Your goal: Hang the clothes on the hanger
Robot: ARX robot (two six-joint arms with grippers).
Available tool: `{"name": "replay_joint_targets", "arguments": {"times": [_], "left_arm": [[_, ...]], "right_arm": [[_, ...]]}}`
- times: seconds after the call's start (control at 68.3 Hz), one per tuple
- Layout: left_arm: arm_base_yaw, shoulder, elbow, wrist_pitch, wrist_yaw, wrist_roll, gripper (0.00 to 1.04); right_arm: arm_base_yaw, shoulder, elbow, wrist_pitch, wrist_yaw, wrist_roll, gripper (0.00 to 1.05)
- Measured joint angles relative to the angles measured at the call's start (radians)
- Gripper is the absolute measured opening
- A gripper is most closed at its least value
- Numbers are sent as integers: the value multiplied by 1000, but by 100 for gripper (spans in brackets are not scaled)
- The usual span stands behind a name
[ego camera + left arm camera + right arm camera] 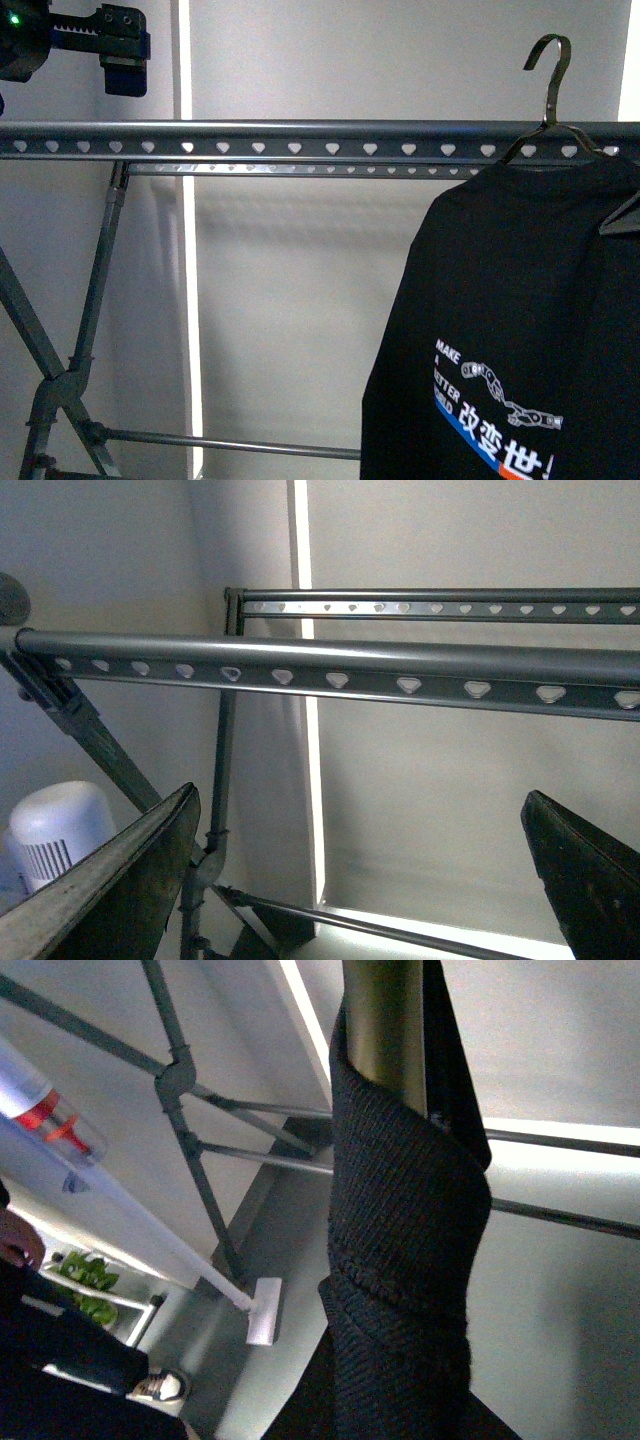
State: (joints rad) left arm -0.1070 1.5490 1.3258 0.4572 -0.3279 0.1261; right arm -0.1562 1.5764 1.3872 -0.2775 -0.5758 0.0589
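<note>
My left gripper (360, 795) gapes empty above the heart-holed rail (300, 135). The printed T-shirt (510, 330) hangs on a wire hanger (548, 90). I can't see the right gripper.

In the upper left corner of the front view, the left gripper (122, 60) is a matt black assembly. At the far left edge sits a rounded black housing with a small bright green light (12, 20). From it a black toothed strip (75, 33) runs rightward to a squared black block (120, 25), whose face carries two round recesses side by side. Below the block hangs a shorter piece with a blue panel (128, 68) on its face.

In the left wrist view, two fingers (120, 880) fill the lower left and lower right corners. They are dark, wedge-shaped plates tapering to blunt tips. The one at lower left has a paler, worn grey-brown edge.
</note>
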Motion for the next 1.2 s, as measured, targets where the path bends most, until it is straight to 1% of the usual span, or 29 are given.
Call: {"name": "replay_joint_targets", "arguments": {"times": [0.117,0.22,0.424,0.498,0.659,0.834,0.878,0.893,0.922,0.937,0.98,0.995,1.01,1.112,1.2], "left_arm": [[-5,1,0,0,6,-25,98],[-5,1,0,0,6,-32,98],[-4,1,0,0,6,-40,98],[-4,2,0,0,6,-40,98],[-4,1,0,0,6,-41,98],[-4,2,0,0,7,-43,98],[13,-2,1,-26,117,-82,98],[21,-3,2,-43,196,-97,98],[26,-3,2,-48,267,-127,98],[31,-3,2,-49,333,-149,98],[36,-3,2,-49,425,-185,98],[37,-3,2,-49,433,-189,98],[39,-3,2,-49,462,-204,98],[40,-3,2,-51,462,-239,98],[40,-3,4,-55,444,-253,98]], "right_arm": [[2,84,126,-32,68,56,4],[7,156,233,-64,109,105,4],[24,283,437,-146,156,174,4],[27,313,477,-160,168,183,4],[32,346,484,-146,202,201,4],[36,338,361,-53,203,207,4],[37,336,322,-29,199,208,4],[38,333,301,-16,195,210,4],[38,331,280,-2,190,213,4],[38,328,261,15,183,218,4],[38,313,223,53,175,220,4],[38,307,214,61,175,220,4],[37,295,196,78,175,223,4],[34,226,100,152,194,220,5],[31,150,-12,237,241,174,18]]}}
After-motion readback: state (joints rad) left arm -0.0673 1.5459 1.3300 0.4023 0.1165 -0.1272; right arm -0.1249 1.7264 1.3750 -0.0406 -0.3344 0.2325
